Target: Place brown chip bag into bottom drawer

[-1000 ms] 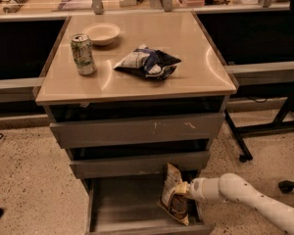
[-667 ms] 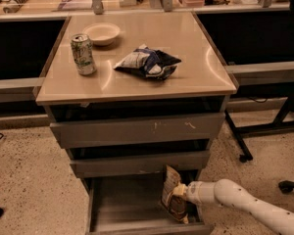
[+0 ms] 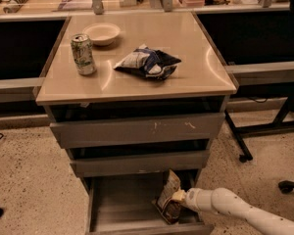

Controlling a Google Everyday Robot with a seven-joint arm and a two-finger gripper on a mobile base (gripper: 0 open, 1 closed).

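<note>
Gripper [image 3: 180, 198] grips crinkled dark brown chip bag [image 3: 166, 202], upright inside bottom drawer [image 3: 120, 202].

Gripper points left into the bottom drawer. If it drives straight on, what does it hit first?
The chip bag, right against the gripper. Past it lies bare drawer floor, then probably the drawer's left wall, though depth is unclear.

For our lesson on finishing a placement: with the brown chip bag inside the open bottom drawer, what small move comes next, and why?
Probably open the jaws and release. The gripper, at the drawer's right side, holds the brown chip bag upright within the bottom drawer, its lower edge at or near the drawer floor.
</note>
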